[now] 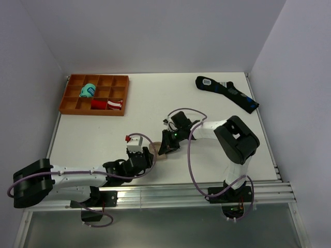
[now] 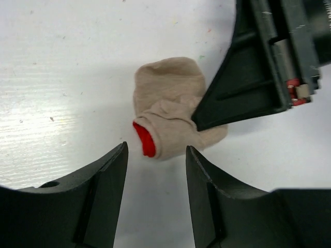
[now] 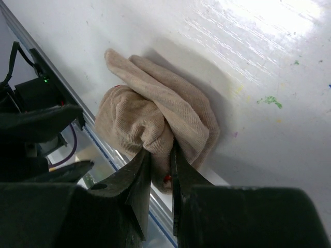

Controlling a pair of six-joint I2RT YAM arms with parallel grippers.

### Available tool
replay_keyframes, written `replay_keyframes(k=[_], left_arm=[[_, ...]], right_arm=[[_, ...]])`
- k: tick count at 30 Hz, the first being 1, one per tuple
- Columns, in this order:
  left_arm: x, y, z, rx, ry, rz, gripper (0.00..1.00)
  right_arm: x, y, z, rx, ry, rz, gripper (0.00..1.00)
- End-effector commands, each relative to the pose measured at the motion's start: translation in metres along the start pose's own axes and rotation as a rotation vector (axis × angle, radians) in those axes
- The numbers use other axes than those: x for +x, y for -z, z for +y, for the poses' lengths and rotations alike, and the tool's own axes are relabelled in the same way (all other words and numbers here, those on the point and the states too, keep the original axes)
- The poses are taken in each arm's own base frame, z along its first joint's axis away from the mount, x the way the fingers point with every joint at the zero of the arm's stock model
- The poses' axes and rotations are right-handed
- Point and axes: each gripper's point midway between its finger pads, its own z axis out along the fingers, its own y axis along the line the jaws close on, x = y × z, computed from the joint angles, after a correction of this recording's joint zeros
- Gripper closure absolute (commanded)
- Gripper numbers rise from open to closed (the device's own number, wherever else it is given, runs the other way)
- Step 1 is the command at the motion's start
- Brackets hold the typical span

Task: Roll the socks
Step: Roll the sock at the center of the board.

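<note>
A white table [image 1: 155, 98] is filling the middle of the frame. A pale back wall [image 1: 155, 31] is standing behind it at the top. A left wall [image 1: 26, 77] and a right wall [image 1: 302, 77] are closing in the sides. A shiny metal rail [image 1: 170, 192] is running along the table's bottom edge. Below it, a grey floor [image 1: 170, 227] is showing. In the right wrist view, light is shining off the table at the upper right.
</note>
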Motion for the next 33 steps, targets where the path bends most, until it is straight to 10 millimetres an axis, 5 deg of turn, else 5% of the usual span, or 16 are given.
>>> replay_keyframes(k=[1,10,33], left_arm=[[-0.018,0.003,-0.004,-0.072,-0.068,-0.111,0.47],[0.001,-0.003,-0.006,-0.058,-0.064,-0.052,0.45],[0.014,-0.03,-0.013,0.153,0.007,0.044,0.46]], right_arm=[[0.016,0.0,-0.032,0.128,-0.058,0.066,0.86],[0.011,0.004,-0.034,0.135,-0.056,0.086,0.86],[0.015,0.004,-0.037,0.119,-0.045,0.115,0.87]])
